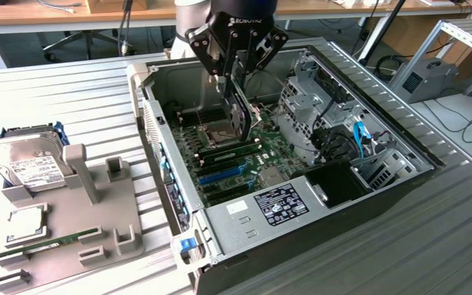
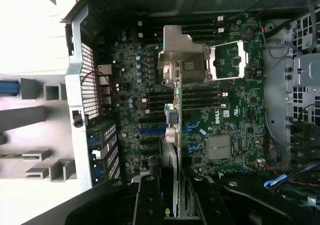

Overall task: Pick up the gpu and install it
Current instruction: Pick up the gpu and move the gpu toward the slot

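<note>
Above the open computer case, white letters on the black body of the tool spell ROBOTIQ. In the wrist view the green motherboard carries a white DELL logo not far from its blue slots. A black-and-white sticker sits on the silver power supply at the case's near end. A white label covers the hard drive, which stands in the grey holder on the slatted desk toward the exterior view's left. The print on both is too small to read.

The arm stands nearly vertical over the middle of the case, with the tool's black fingers pointing straight down into the opening. The tool is clamped on the gpu, with a finger on each face at the card's upper edge.

The gpu hangs upright on edge inside the case, over the motherboard and beside the grey drive cage. I cannot tell whether its lower edge touches a slot. In the exterior view it reads as a thin dark slab. In the wrist view the gpu is seen edge-on as a narrow strip running out from between the fingers, and it ends in a broad silver metal bracket.
</note>
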`<state>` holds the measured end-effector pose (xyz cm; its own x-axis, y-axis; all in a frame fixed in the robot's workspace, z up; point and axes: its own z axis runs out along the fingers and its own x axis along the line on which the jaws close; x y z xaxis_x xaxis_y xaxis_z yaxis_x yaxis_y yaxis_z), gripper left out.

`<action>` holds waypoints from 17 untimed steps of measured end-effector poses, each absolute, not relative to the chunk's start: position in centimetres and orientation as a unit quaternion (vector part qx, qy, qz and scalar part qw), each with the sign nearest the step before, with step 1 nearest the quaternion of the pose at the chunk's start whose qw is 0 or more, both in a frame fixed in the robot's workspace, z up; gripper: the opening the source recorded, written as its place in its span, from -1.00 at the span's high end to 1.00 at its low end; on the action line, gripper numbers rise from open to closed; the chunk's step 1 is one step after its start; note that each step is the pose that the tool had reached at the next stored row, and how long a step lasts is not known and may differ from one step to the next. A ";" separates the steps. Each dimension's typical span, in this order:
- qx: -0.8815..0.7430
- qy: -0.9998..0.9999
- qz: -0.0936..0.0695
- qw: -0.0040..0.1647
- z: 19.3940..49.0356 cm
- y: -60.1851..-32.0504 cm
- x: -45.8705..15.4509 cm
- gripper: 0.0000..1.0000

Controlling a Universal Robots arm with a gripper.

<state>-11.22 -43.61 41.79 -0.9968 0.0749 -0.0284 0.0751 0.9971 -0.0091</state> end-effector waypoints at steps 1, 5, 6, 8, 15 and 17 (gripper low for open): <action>0.038 0.999 -0.005 0.014 41.8 -43.6 -11.1 0.48; 0.038 0.999 -0.005 0.014 41.8 -43.6 -11.0 0.48; 0.038 0.999 -0.005 0.014 41.8 -43.6 -10.9 0.48; 0.038 0.999 -0.005 0.014 41.8 -43.6 -10.8 0.48; 0.038 0.999 -0.006 0.014 41.7 -43.6 -10.6 0.48; 0.038 0.999 -0.006 0.014 41.7 -43.6 -10.5 0.48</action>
<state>-10.54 -43.61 41.72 -0.9968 0.0749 -0.0285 0.0752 0.9971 -0.0102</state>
